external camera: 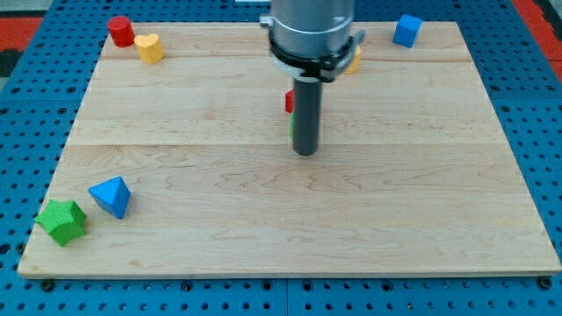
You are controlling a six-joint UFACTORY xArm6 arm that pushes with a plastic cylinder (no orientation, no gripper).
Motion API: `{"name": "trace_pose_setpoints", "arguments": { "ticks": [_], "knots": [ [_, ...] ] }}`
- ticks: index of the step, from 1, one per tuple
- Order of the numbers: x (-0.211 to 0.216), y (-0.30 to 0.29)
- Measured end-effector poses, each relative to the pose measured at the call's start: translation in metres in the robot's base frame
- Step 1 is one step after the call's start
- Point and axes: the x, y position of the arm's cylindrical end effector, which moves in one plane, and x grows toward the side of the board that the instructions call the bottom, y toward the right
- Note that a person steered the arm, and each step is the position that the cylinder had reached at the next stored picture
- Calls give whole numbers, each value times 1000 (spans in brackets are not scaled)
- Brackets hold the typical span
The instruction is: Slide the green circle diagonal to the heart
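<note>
Bench (421, 228), pale wooden board, on a blue perforated surface. Nearest the view's bottom, at the left corner: green star-like block (61, 221), and just beside it toward the view's upper right a blue block (111, 196), angular, roughly triangular; the two look close, whether touching I cannot tell. Mid-board: my rod comes down from the view's top, dark and straight, hanging near vertical under a grey cylindrical housing with a dark clamp ring around it. My tip (305, 154) is down at the board a little above centre. I carry no jaws, so there is nothing to release or clench; the rod holds nothing. Directly behind the rod, two blocks mostly hidden: a sliver of green (293, 127) shows at the rod's left edge just above my tip, shape not readable from this much, possibly the green circle; contact with the rod cannot be judged. Above it, a red block (289, 102) pokes out on the same left side, shape also unclear. Farther back, a bit of yellow block (354, 60) shows to the view's right of the housing, largely covered. Far edge, view's top left: red cylinder (121, 32) with a yellow heart-shaped block (149, 47) just beside it on its lower right. Far edge, view's top right: blue block (407, 30), cube-like, well apart from the rest.
</note>
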Motion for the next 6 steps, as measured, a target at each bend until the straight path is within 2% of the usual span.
{"name": "trace_pose_setpoints", "arguments": {
  "ticks": [1,2,3,4,5,6],
  "knots": [
    [-4,24],
    [-26,3],
    [-30,-47],
    [-30,-58],
    [-34,-3],
    [-66,8]
  ]
}}
